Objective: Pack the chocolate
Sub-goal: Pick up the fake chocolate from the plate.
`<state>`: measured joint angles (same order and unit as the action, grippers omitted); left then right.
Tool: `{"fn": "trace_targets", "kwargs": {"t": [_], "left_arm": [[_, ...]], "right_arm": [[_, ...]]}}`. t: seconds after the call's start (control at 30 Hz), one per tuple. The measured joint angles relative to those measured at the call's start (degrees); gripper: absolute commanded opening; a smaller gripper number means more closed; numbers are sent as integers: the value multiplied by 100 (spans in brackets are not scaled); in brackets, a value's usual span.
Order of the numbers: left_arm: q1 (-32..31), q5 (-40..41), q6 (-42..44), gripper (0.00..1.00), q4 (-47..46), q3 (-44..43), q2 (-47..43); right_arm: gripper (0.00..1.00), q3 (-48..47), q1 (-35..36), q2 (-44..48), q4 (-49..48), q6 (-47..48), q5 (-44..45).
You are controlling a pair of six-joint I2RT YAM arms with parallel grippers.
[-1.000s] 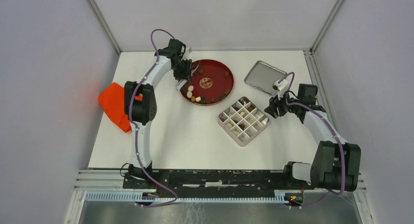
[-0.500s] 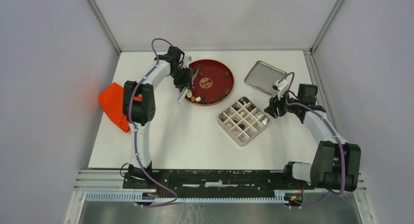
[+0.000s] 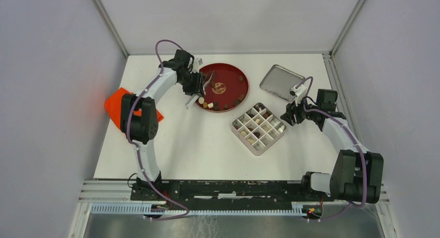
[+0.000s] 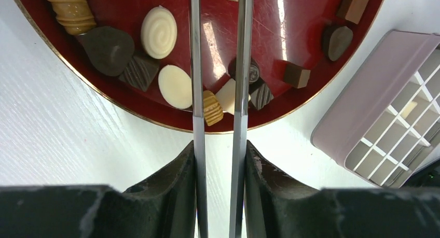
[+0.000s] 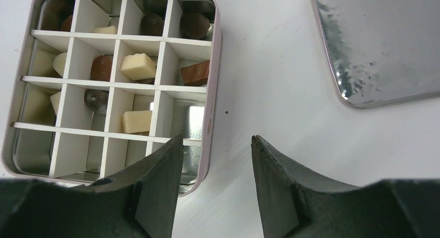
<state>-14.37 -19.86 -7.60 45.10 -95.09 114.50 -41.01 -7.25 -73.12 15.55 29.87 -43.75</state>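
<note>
Two tweezers arms (image 4: 196,67) — left hand (image 4: 219,150) clamps them.

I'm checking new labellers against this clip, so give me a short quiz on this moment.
1. True or false: the right gripper is shut on a chocolate.
2. What does the left gripper hold? A a spoon; B tweezers; C nothing.
3. Fill in: some cells of the box already hold ____.

Key: 1 false, it is open and empty beside the box; 2 B; 3 chocolate.
</note>
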Motion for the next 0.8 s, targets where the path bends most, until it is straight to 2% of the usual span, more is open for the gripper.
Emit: {"fn": "trace_targets", "kwargs": {"t": [0.17,0.47,0.8], "left_arm": [[-138,166,-2,40,-26,162,-149],[-660,1543,-402,38,-85,321,-562],[-859,1838,-1307,39,-304,662,-837]], "right_arm": [[57,0,0,0,0,0,-11],[57,0,0,2,0,0,-24],[58,0,0,42,2,7,-42]]}}
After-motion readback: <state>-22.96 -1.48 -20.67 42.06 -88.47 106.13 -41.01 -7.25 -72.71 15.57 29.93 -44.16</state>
